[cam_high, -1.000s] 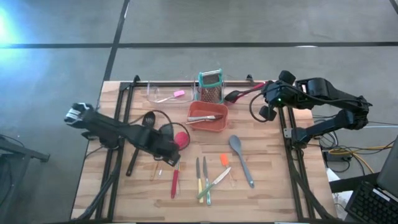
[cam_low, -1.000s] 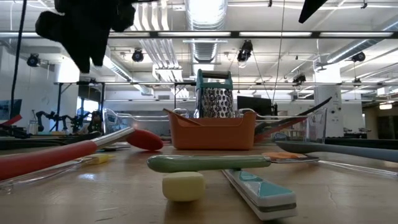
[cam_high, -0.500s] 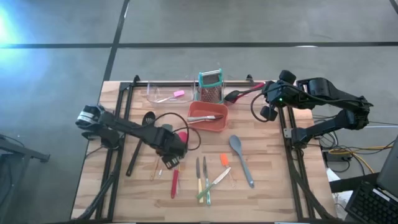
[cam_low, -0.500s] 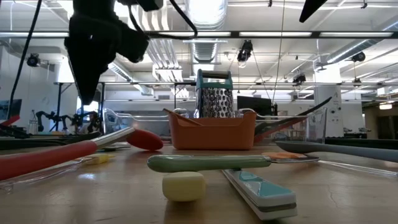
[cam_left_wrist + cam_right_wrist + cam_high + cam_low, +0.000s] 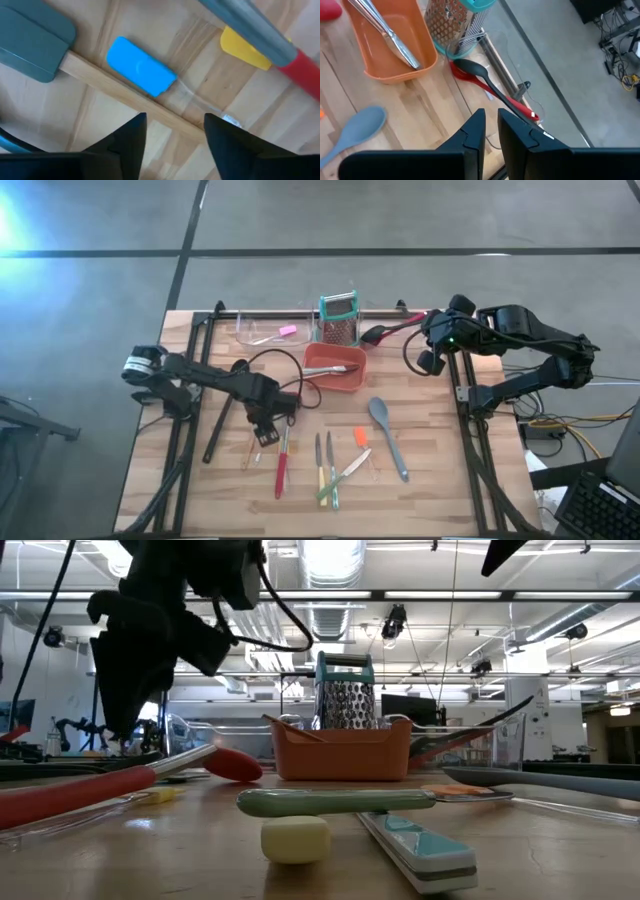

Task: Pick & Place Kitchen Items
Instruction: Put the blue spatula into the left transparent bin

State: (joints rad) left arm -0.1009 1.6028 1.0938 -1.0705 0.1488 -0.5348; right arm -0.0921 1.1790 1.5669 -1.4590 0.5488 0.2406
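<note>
- Left gripper [image 5: 172,132] hovered with fingers spread, empty, just above the blue scraper [image 5: 141,73] and wooden spatula handle [image 5: 125,95].
- Right gripper [image 5: 490,130], fingers nearly together, empty, waited near the table's edge.

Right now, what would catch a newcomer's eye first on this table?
The left gripper, fingers apart, hangs low over the small utensils at the table's front left, right above a blue scraper. Behind it sits the red-orange bin holding metal tongs, with the teal-framed box grater standing at the back edge.

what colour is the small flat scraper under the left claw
Bright blue: the small flat scraper shows best in the left wrist view.
</note>
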